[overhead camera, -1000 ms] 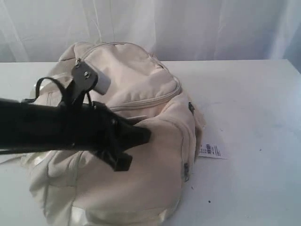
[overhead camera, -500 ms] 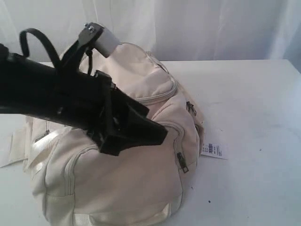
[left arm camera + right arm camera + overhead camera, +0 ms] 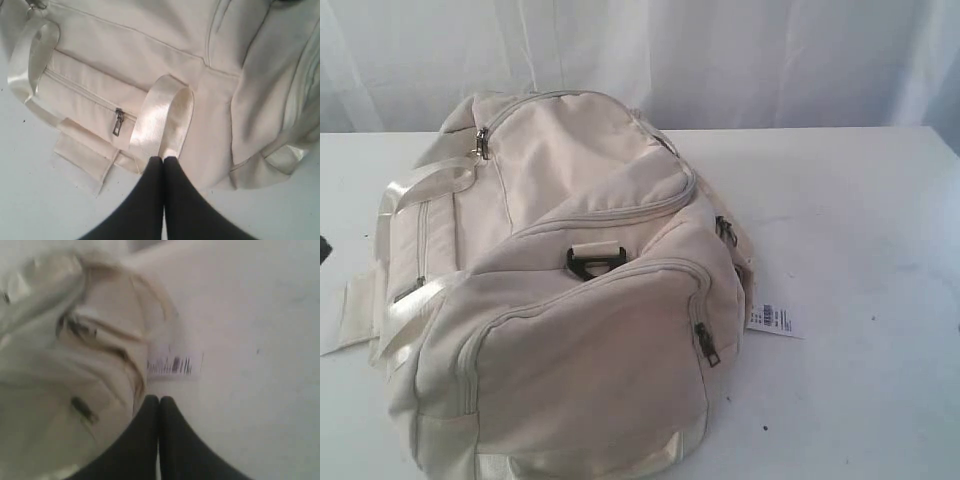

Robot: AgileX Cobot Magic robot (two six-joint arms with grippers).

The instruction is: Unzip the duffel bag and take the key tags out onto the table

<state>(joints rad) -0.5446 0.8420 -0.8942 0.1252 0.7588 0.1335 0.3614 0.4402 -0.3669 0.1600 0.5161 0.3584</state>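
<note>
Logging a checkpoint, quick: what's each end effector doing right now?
Left end effector: closed, in the air off the bag's left side, no grip visible.
Right end effector: closed, holding nothing.

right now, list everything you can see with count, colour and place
duffel bag: one, cream, middle of the table
straps: two loops showing, shiny cream, on the bag's left side in the exterior view
zip pulls: several, dark metal, on the bag's pockets
ring: one, black, on top of the bag
barcode label: one, white, on the table by the bag's right side
table: one, white
curtain: white, behind the table
key tags: none in view
left gripper: black, shut, in the air off the bag's left side
right gripper: black, shut, in the air away from the label
</note>
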